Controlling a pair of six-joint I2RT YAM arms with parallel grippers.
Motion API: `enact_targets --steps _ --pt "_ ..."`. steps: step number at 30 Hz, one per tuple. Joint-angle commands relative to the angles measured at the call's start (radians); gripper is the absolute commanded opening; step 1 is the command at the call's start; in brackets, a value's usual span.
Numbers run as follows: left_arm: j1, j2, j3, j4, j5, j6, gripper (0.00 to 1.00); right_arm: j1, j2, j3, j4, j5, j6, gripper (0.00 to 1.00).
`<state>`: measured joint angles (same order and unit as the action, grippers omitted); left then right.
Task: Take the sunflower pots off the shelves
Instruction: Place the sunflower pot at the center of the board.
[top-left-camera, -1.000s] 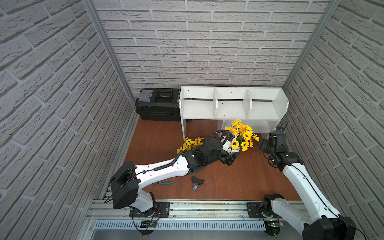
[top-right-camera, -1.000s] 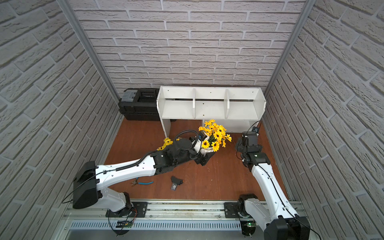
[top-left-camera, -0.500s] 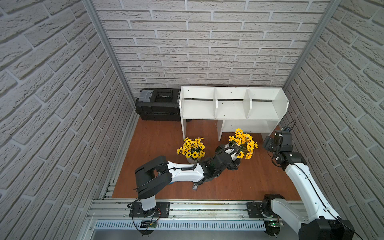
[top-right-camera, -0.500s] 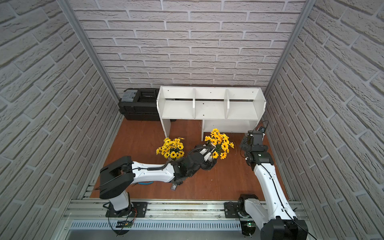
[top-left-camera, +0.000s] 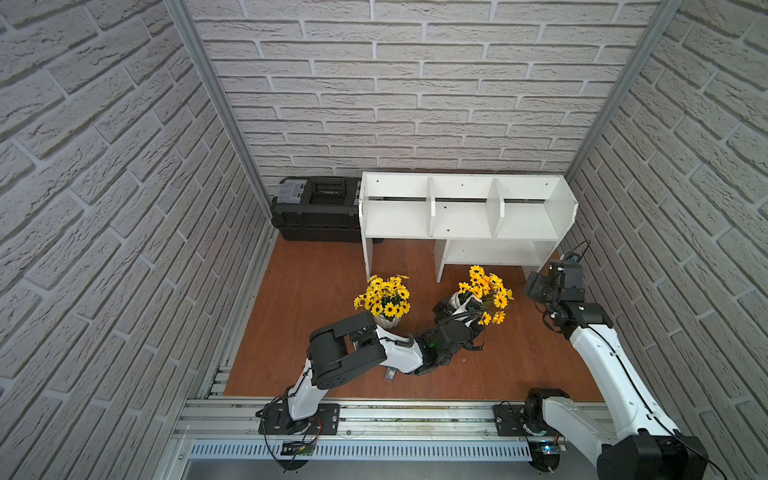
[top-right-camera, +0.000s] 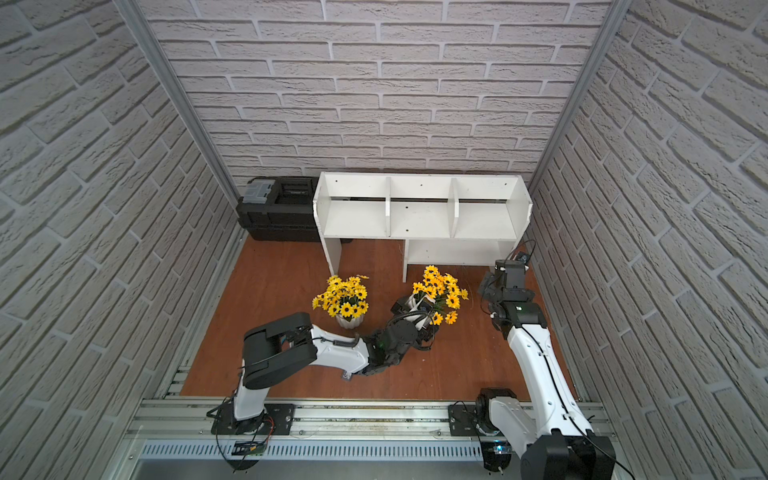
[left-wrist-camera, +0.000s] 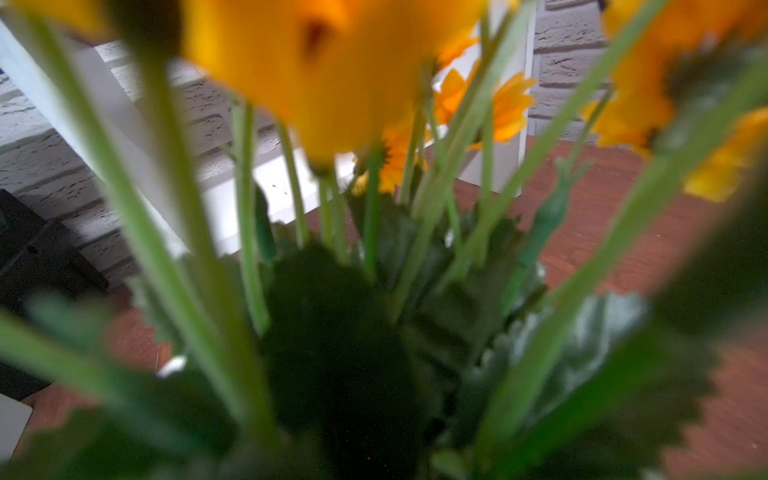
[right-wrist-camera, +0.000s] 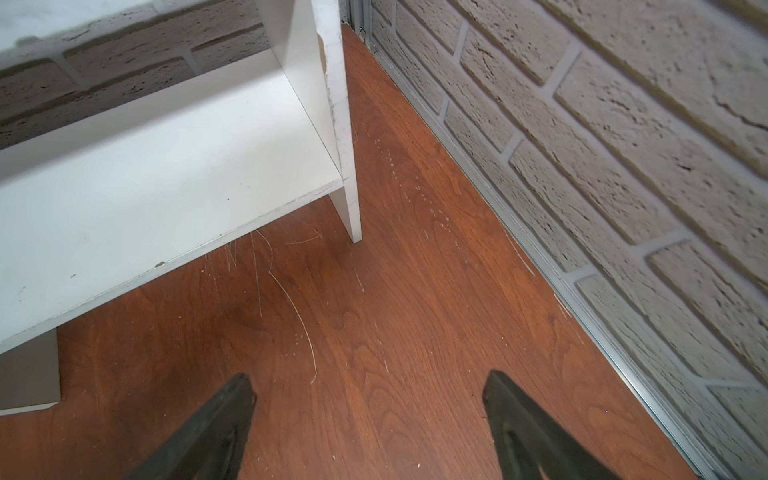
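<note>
There are two sunflower pots (top-left-camera: 384, 297) (top-left-camera: 486, 291), one set of white shelves (top-left-camera: 395, 218), one black toolbox (top-left-camera: 316, 208) and two robot arms (top-left-camera: 399, 359) (top-left-camera: 602, 357).

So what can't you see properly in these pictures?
- Left gripper: in both top views the sunflower pot covers its jaws; gripping or loose, I cannot tell.
- Left wrist view: blurred flowers and stems fill it, hiding that pot.
- Small dark thing on the floor: the left arm covers most of it.
- Right gripper: the right wrist view's edge cuts off all but its fingertips.
</note>
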<state>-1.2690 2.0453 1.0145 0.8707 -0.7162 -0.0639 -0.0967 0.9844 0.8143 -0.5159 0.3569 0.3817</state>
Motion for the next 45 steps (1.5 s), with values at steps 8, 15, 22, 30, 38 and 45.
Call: enact_targets --steps 8,15,22,30,38,45 --pt "-0.006 0.101 0.052 0.256 -0.112 -0.085 0.04 -0.007 -0.013 0.013 0.020 -0.008 -0.009 0.89" --pt "-0.007 0.158 0.079 0.242 -0.143 -0.119 0.05 -0.007 -0.015 0.005 0.027 -0.015 -0.010 0.89" --pt "0.001 0.199 0.095 0.206 -0.163 -0.171 0.19 -0.007 -0.022 0.007 0.028 -0.021 -0.013 0.89" --pt "0.013 0.228 0.092 0.154 -0.173 -0.270 0.44 -0.007 -0.032 0.001 0.030 -0.022 -0.013 0.89" --pt "0.014 0.228 0.090 0.103 -0.195 -0.307 0.80 -0.007 -0.036 0.000 0.031 -0.023 -0.015 0.89" --pt "0.010 0.216 0.080 0.073 -0.207 -0.327 0.98 -0.007 -0.033 -0.001 0.033 -0.027 -0.015 0.89"
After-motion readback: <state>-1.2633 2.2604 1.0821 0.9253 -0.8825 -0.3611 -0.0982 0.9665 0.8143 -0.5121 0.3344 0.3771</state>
